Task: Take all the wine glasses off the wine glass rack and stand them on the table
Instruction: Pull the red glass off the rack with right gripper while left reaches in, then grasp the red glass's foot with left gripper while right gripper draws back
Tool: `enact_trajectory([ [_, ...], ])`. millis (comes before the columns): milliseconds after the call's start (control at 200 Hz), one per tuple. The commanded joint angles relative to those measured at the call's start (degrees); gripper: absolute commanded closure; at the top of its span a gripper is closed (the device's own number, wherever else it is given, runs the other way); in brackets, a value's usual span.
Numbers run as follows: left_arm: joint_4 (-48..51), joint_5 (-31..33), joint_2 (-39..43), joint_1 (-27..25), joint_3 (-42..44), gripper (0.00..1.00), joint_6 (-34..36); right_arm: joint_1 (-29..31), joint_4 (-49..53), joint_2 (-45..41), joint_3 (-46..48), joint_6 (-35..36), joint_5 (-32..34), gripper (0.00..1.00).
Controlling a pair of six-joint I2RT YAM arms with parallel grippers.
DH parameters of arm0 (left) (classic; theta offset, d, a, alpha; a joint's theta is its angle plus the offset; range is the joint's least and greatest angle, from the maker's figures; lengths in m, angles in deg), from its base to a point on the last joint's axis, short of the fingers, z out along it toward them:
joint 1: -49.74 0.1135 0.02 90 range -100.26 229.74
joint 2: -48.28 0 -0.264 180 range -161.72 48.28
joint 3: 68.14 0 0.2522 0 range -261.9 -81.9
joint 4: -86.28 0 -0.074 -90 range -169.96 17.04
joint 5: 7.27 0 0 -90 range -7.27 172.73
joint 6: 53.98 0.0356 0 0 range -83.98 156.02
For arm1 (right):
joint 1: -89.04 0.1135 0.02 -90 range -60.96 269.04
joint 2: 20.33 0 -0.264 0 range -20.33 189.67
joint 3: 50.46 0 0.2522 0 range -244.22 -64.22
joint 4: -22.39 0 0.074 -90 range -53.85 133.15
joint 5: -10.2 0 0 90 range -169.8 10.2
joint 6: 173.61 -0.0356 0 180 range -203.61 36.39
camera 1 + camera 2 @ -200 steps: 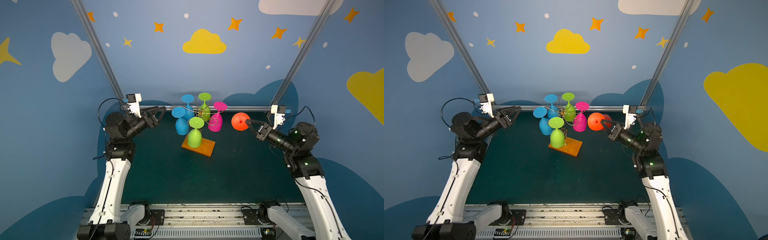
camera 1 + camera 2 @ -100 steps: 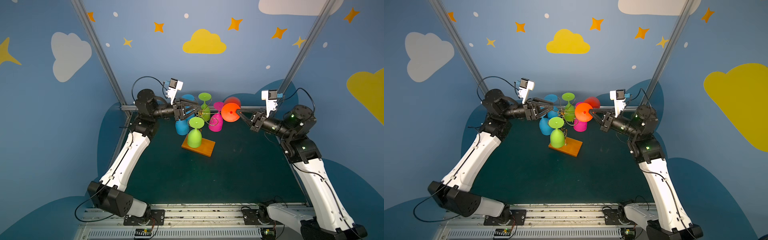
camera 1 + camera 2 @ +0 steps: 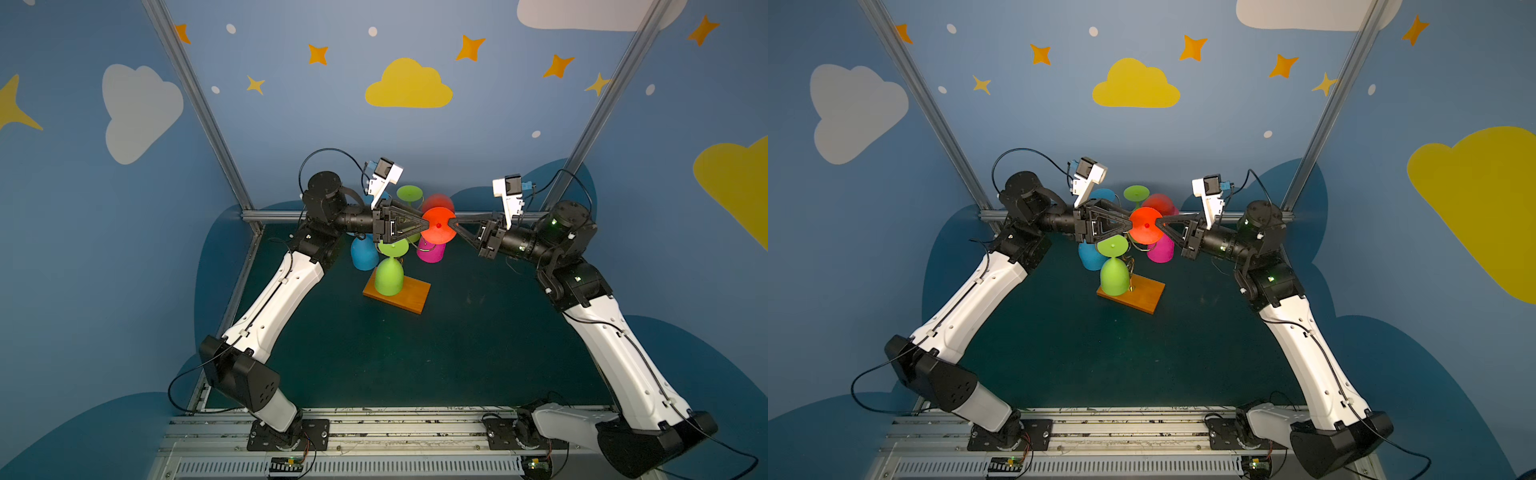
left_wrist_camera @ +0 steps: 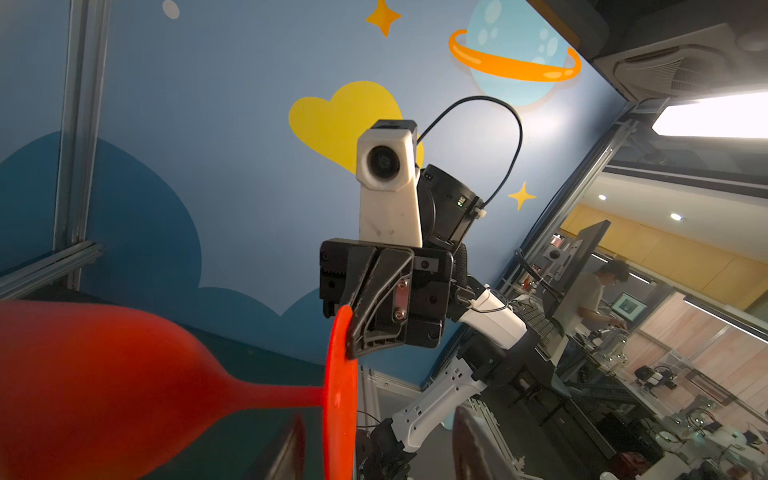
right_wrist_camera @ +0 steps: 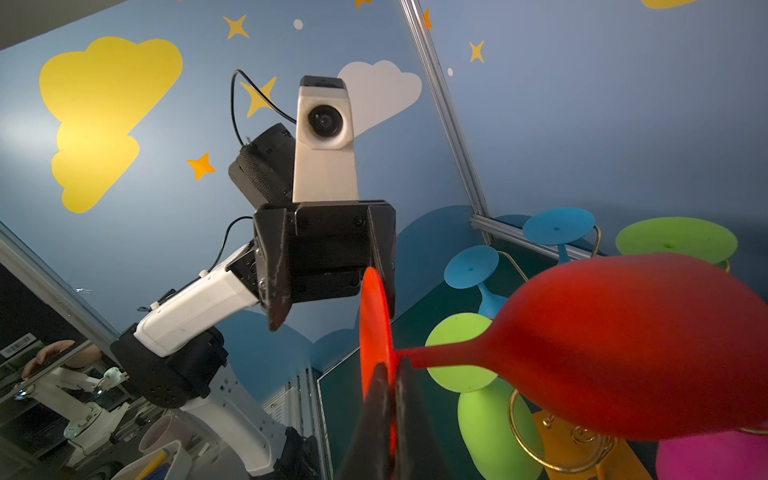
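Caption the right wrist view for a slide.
Right gripper shut on the foot of the orange wine glass, facing the open left gripper, with the wine glass rack beneath.

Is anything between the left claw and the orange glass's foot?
No. The left claw is open at the round foot of the orange plastic wine glass, one finger over its edge. The right claw pinches the opposite edge.

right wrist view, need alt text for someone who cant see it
The right gripper is shut on the foot rim of a red wine glass held sideways, while the left gripper faces it, jaws parted around the same foot. Behind, blue and green glasses hang upside down on the gold wire rack.
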Motion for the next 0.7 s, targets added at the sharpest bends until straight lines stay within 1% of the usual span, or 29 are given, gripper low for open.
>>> enact_trajectory([
  [0, -0.5, -2.3, -1.5, -0.6, -2.0, 0.50, -0.6, 0.9, -3.0, 0.7, -2.8, 0.0, -0.4, 1.00],
  [80, -0.3, -2.8, -2.0, -0.9, -2.4, 0.57, -0.6, 1.2, -3.0, 0.9, -2.9, 0.3, 0.4, 1.00],
  [170, 0.3, -3.1, -2.7, -1.0, -2.8, 0.76, -0.6, 1.4, -2.9, 1.1, -3.3, 0.6, 1.0, 1.00],
  [325, -0.1, -2.8, -4.0, -1.0, -4.2, 0.96, -2.3, 1.8, -2.4, 1.8, -4.1, 0.7, 0.9, 1.00],
  [446, -3.7, -2.7, -5.5, -0.9, -7.0, 0.97, -9.0, 1.8, 0.1, 1.1, -4.3, 2.9, 2.4, 1.00],
  [481, -3.6, -2.8, -6.2, -0.6, -8.7, 0.97, -11.0, 1.7, 1.9, 0.4, -4.4, 4.2, 3.9, 0.92],
  [486, -3.6, -2.8, -6.2, -0.5, -9.0, 0.97, -11.3, 1.7, 1.9, 0.4, -4.4, 4.2, 3.9, 0.92],
  [491, -3.5, -2.8, -6.4, -0.4, -9.3, 0.97, -11.6, 1.7, 2.5, 0.1, -4.4, 4.6, 4.6, 0.88],
  [531, -4.0, -2.7, -6.8, 0.3, -11.0, 0.97, -14.5, 1.5, 4.4, -1.3, -4.0, 6.4, 7.3, 0.72],
  [606, -6.8, -1.6, -7.0, 1.6, -12.3, 0.97, -20.8, 1.3, 5.1, -4.6, -1.3, 10.3, 12.8, 0.47],
  [651, -7.3, -1.2, -7.2, 2.2, -13.2, 0.97, -23.3, 1.2, 5.2, -6.6, 0.6, 12.9, 15.9, 0.37],
  [696, -6.1, -1.4, -7.8, 2.4, -15.2, 0.97, -24.1, 1.1, 5.6, -8.0, 2.2, 15.4, 18.6, 0.31],
])
